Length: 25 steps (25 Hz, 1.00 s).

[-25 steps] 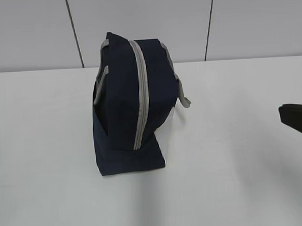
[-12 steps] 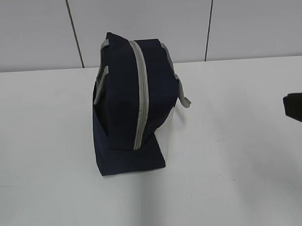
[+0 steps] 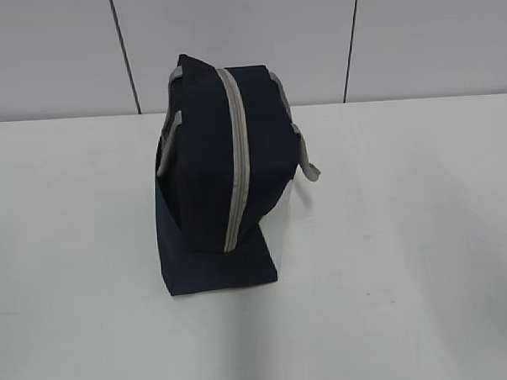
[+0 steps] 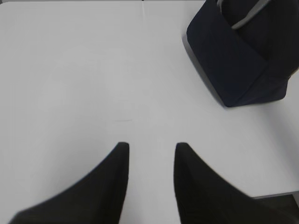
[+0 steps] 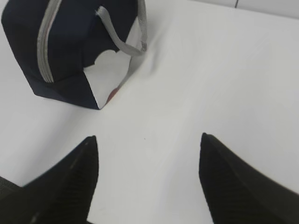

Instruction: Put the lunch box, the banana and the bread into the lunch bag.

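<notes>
Left wrist view: I saw my left gripper (image 4: 149,149) hanging over bare table with its two black fingers (image 4: 117,172) parted by a narrow gap and nothing between them, so it was released.
Left surroundings: the white matte table (image 4: 70,70) lay under the fingers; the boxy navy-blue fabric lunch bag with grey trim (image 4: 238,60) sat well apart from them, toward the upper right of that view.
Right wrist view: my right gripper (image 5: 148,142) stood wide apart, its black fingers (image 5: 74,177) empty and clear of everything.
Right surroundings: beyond the fingertips was open table, then the lunch bag at the upper left, showing its grey zipper band (image 5: 46,42), a grey strap handle (image 5: 122,32) looping out, and a white side panel (image 5: 110,77) facing the camera.
Panel detail: I noticed a small reddish mark low on the white panel; I could not tell what it was.
Exterior view: I found neither gripper in this picture.
Lunch bag: it stood upright on the table a little left of centre (image 3: 219,175), end-on to the camera, with the grey zipper (image 3: 235,157) running down its middle, shut as far as I could see.
Straps: grey handles (image 3: 307,158) hung on both sides of the bag.
Backdrop: a pale grey panelled wall (image 3: 415,31) rose behind the table.
</notes>
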Available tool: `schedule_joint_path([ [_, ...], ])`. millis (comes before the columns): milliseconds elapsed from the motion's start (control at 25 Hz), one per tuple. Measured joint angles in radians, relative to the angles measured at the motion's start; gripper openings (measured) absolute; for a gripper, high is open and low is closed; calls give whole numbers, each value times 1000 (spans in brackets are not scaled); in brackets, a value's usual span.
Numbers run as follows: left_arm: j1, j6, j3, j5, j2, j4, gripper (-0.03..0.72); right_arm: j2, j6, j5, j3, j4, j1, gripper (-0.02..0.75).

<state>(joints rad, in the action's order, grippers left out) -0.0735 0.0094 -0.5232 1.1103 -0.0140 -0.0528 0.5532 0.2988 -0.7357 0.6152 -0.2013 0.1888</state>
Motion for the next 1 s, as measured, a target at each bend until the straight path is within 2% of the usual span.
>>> schedule_joint_path([
  [160,0,0,0,0,0,0,253,-75,-7,-157,0,-15,-91,498],
  [320,0,0,0,0,0,0,253,-163,-68,-298,0,-9,-138,498],
  [520,0,0,0,0,0,0,253,-278,-144,-440,2,108,-191,498],
  [720,0,0,0,0,0,0,253,-377,-203,-471,-10,201,-233,498],
  [1000,0,0,0,-1,0,0,253,-492,-227,-447,-90,221,-252,498],
])
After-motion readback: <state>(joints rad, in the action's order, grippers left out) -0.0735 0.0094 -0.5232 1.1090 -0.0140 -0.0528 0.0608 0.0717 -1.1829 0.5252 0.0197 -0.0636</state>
